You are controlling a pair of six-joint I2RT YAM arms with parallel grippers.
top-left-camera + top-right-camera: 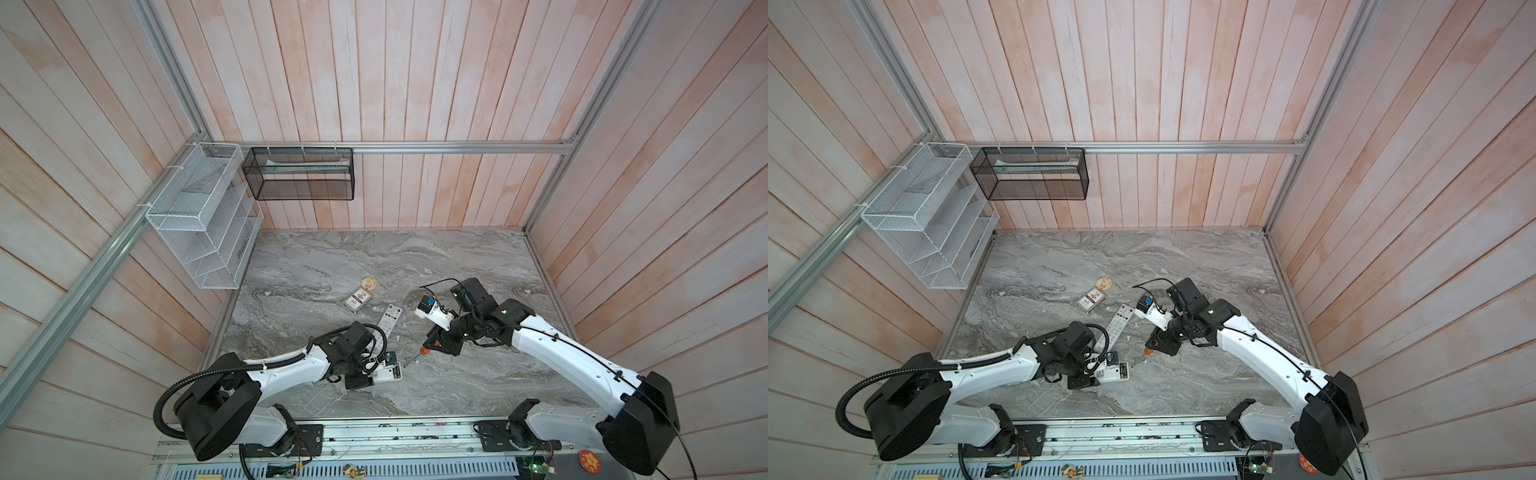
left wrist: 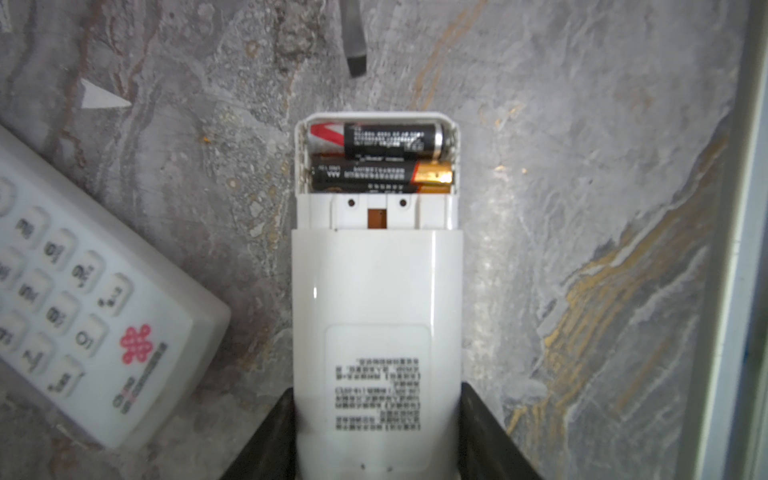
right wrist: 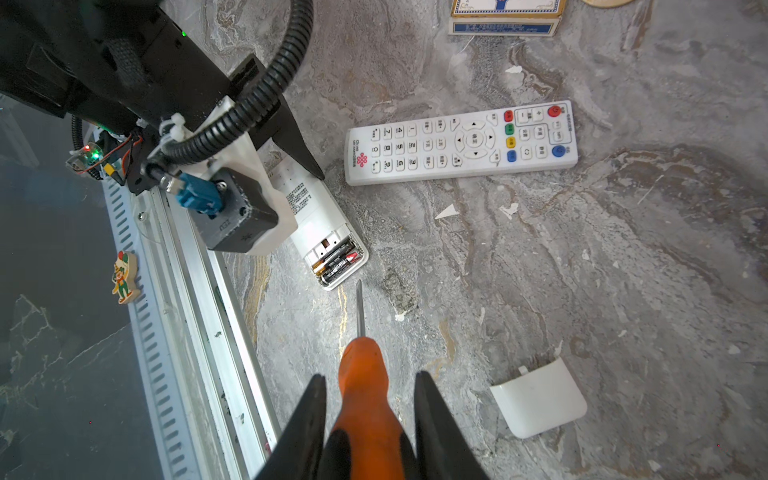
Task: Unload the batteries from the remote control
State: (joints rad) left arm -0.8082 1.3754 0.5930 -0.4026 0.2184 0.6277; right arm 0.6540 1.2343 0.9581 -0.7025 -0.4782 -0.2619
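Observation:
My left gripper is shut on the sides of a white remote control, which lies back-up on the marble top. Its compartment stands uncovered at the far end, with two batteries side by side inside. One is black with red and white, the other black with a golden band. My right gripper is shut on an orange-handled screwdriver. The screwdriver's metal tip hovers just short of the batteries. In both top views the held remote control lies near the front.
A loose white battery cover lies beside the right gripper. A second, button-side-up remote lies behind, with a card box and a round wooden disc further back. Paper scraps dot the marble. An aluminium rail runs along the front edge.

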